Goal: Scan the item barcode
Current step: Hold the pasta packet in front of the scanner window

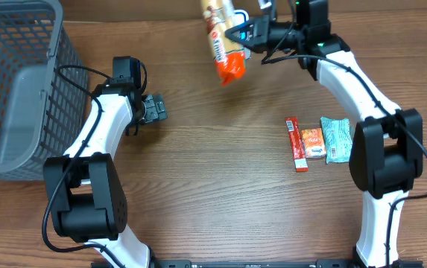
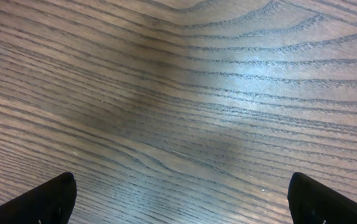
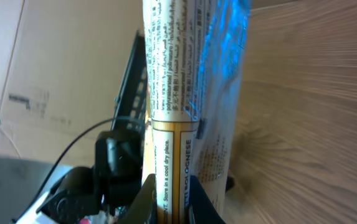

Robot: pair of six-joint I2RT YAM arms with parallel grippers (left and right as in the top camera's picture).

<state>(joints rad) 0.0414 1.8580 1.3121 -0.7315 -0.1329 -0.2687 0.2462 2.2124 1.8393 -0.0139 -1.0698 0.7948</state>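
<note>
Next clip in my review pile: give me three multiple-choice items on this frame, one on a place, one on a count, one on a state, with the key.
1. Where does the basket stand?
A. Far left of the scene
B. Between the two arms
C. Under the right arm

2. How many loose items lie flat on the table?
A. Two
B. Three
C. Five

3. What state is the right tool in?
A. Open and empty
B. Shut on the long snack packet
C. Resting in the basket

A: its mesh wall fills the overhead view's left side.
B: a red stick, orange packet and teal packet lie side by side.
B: its fingers pinch the packet's middle.
</note>
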